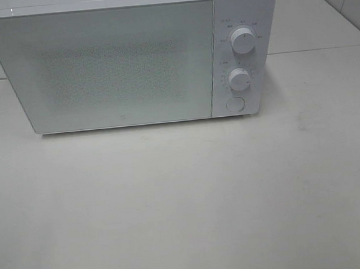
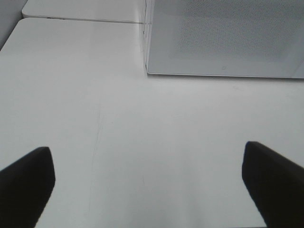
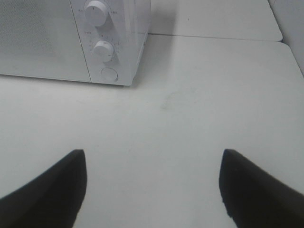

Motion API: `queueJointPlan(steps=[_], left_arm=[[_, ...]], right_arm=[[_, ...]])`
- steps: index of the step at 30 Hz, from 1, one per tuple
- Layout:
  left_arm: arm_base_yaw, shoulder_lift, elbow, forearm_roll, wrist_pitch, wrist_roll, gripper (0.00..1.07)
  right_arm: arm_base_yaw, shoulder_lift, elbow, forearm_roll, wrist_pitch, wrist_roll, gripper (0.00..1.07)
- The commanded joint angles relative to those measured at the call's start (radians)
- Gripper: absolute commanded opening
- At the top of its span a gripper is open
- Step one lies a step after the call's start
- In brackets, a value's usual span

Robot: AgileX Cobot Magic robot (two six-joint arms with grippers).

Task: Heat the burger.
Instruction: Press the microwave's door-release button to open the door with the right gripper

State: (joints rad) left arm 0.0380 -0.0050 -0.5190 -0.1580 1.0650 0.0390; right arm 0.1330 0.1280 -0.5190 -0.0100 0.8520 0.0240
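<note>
The burger is out of view in every frame. A white microwave (image 1: 118, 58) stands at the back of the table with its door shut; it also shows as the microwave (image 2: 223, 38) in the left wrist view and the microwave (image 3: 71, 38) in the right wrist view. Neither arm appears in the exterior high view. My left gripper (image 2: 148, 178) is open over bare tabletop, nothing between its dark fingers (image 2: 26, 183). My right gripper (image 3: 153, 183) is open too, empty, with the microwave's control side ahead of it.
On the microwave's right panel sit two round knobs, the upper knob (image 1: 243, 40) and the lower knob (image 1: 240, 78), above a round door button (image 1: 234, 104). The white table (image 1: 185, 202) stretches in front. A seam to a second table (image 1: 323, 49) runs behind on the right.
</note>
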Motion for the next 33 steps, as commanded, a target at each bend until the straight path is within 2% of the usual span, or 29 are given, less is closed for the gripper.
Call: queueJointPlan(steps=[1, 27, 33], left_arm=[[0.000, -0.019, 0.004, -0.006, 0.001, -0.007, 1.00], [0.000, -0.019, 0.004, -0.006, 0.001, -0.007, 1.00], [0.000, -0.019, 0.004, -0.006, 0.001, -0.007, 1.00]], right_arm=[[-0.002, 0.058, -0.009, -0.006, -0.094, -0.010, 0.76], [-0.002, 0.726, -0.004, -0.002, -0.786, 0.001, 0.76], [-0.001, 0.880, 0.077, -0.001, -1.139, 0.002, 0.76]])
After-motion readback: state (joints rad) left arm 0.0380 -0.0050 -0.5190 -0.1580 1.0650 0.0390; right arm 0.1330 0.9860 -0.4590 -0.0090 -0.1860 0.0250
